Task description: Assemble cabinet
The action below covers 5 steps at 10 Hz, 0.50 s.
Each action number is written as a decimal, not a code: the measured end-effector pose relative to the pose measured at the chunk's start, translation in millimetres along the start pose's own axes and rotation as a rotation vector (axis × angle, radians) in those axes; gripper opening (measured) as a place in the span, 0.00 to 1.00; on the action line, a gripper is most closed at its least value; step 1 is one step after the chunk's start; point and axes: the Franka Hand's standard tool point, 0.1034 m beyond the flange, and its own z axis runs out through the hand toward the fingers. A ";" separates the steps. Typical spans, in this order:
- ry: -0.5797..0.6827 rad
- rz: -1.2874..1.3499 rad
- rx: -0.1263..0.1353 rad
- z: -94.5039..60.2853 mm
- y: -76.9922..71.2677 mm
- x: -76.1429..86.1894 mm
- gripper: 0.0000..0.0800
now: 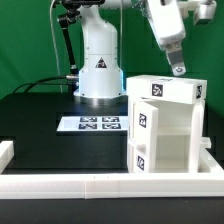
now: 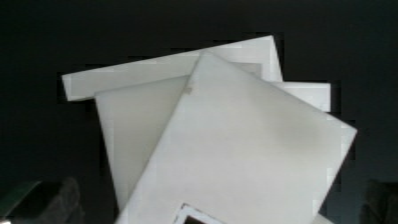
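White plastic cabinet (image 1: 165, 125) stands on the black table (image 1: 40, 110), toward the exterior view's right, close against the white rail (image 1: 100, 183) along the near edge. Open compartment faces the camera; tags show on the top panel and on the near upright. Marker board (image 1: 90, 124) lies flat beside it, to the exterior view's left, apart from it.

Gripper (image 1: 178, 68) hangs just above the cabinet's top panel, not touching it as far as the exterior view shows. Nothing held. Wrist view looks down on overlapping white panels (image 2: 214, 130); fingertips (image 2: 45, 200) sit dim at the frame corners, so probably spread, but the dark makes that uncertain.

Step in hand, by my reading: coming down to grip or press the top. To do it well, centre the fingers across one panel edge, descend straight, and avoid nudging the box against the rail.
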 end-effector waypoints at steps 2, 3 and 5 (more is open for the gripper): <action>0.020 -0.318 -0.011 -3.5 -9.2 -4.5 1.00; 0.021 -0.407 -0.010 -4.2 -11.5 -6.1 1.00; 0.027 -0.686 -0.023 -5.7 -14.6 -11.6 1.00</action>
